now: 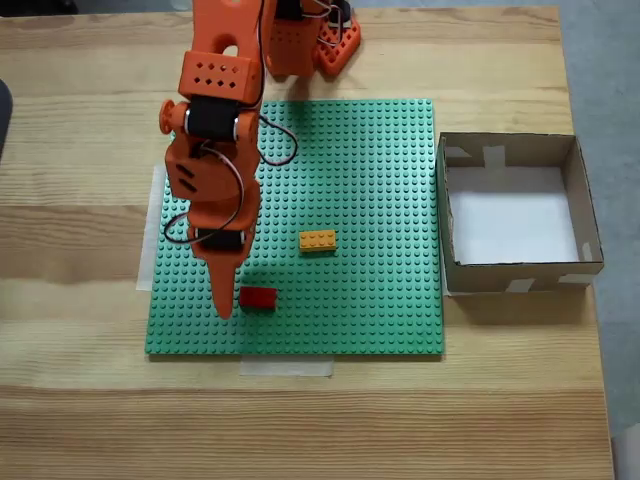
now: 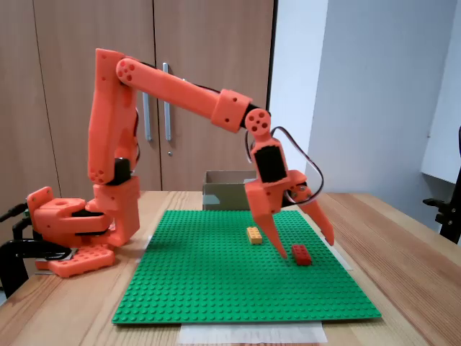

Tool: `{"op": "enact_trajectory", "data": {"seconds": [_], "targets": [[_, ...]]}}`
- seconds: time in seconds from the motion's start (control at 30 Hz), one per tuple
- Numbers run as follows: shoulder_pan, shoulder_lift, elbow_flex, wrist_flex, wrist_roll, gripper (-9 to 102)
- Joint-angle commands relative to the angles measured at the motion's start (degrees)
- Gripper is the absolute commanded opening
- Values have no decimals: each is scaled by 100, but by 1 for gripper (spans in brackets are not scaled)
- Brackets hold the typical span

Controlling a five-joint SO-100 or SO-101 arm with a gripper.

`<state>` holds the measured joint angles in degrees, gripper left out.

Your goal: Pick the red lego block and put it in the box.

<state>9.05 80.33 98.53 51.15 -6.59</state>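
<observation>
Nearest, the red lego block (image 2: 301,254) lies on the green baseplate (image 2: 216,288), between the spread fingers of the orange tool (image 2: 305,249), which is released and grasps nothing. From above, the arm hides one finger (image 1: 223,290). Beyond lies the yellow-orange brick (image 2: 253,235). Farthest, the box (image 2: 225,189) stands on the counter (image 1: 80,400), partly hidden behind the arm.

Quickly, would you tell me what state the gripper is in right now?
Gripper: open, holding nothing; its fingers straddle the red lego block, which sits on the green baseplate.
</observation>
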Motion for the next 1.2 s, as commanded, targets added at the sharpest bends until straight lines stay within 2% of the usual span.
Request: {"op": "enact_trajectory", "data": {"seconds": [0.0, 0.47, 0.63, 1.17], "targets": [[-79, -88, -448, 62, 123, 33], [-378, -729, -1213, 800, 448, 35], [-352, -1020, -1679, 1213, 563, 29], [-352, -1327, -1811, 1020, 475, 28]]}}
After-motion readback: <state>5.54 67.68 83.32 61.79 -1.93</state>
